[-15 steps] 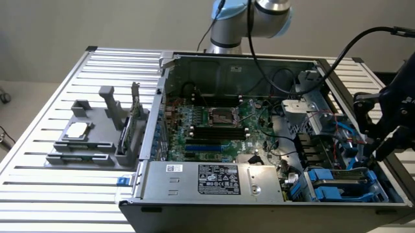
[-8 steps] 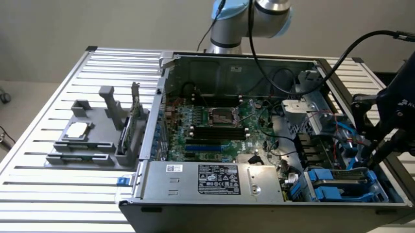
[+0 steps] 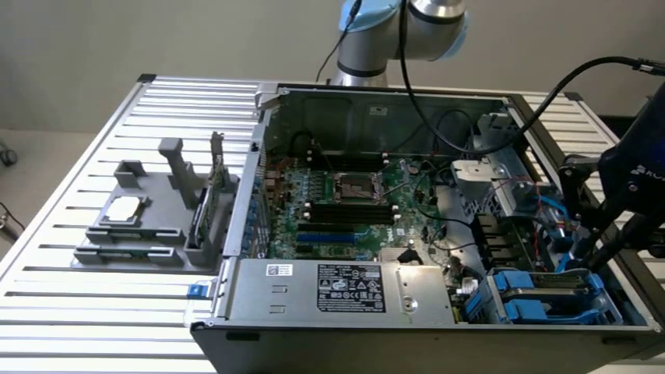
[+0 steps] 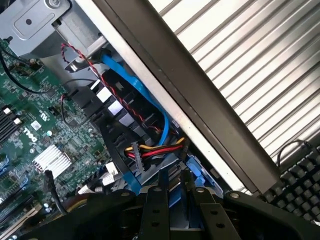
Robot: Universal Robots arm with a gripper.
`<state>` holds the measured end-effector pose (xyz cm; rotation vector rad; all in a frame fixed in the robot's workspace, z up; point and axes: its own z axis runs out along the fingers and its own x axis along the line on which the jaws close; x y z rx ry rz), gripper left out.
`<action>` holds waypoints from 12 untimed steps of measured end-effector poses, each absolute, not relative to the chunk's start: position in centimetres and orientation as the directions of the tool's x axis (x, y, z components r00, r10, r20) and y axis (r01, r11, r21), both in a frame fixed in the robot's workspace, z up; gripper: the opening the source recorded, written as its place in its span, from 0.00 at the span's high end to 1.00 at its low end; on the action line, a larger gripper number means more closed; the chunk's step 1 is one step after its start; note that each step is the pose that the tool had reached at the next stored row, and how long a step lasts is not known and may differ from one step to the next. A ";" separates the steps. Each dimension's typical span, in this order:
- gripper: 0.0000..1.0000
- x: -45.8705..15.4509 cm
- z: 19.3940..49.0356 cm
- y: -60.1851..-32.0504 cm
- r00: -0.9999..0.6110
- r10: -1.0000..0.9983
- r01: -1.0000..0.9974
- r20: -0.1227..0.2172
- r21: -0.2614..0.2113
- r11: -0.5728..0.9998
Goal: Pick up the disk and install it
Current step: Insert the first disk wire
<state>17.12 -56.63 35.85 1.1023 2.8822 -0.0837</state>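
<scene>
The disk, silver metal in a blue plastic carrier, sits down in the drive bay at the near corner of the open computer case, on the exterior view's right. My black gripper reaches down onto its far end, close to the case wall. In the wrist view the two black fingers stand close together with a strip of the disk's blue carrier between them. The gripper is part open and not holding the disk. Most of the disk is hidden under the fingers there.
The case wall runs close beside the gripper. A blue data cable and a red, yellow and black power cable hang just beyond the bay. The grey power supply box, motherboard and a grey fixture holding a small chip lie towards the exterior view's left.
</scene>
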 end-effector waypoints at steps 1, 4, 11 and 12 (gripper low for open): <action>0.75 17.3 35.8 -56.6 -0.741 0.668 0.671 -0.070 -0.031 0.741; 0.75 17.5 35.6 -56.6 -0.739 0.672 0.674 -0.058 -0.042 0.738; 0.75 19.2 35.5 -56.6 -0.740 0.672 0.671 -0.025 -0.073 0.737; 0.75 19.6 35.5 -56.6 -0.740 0.672 0.671 -0.023 -0.074 0.737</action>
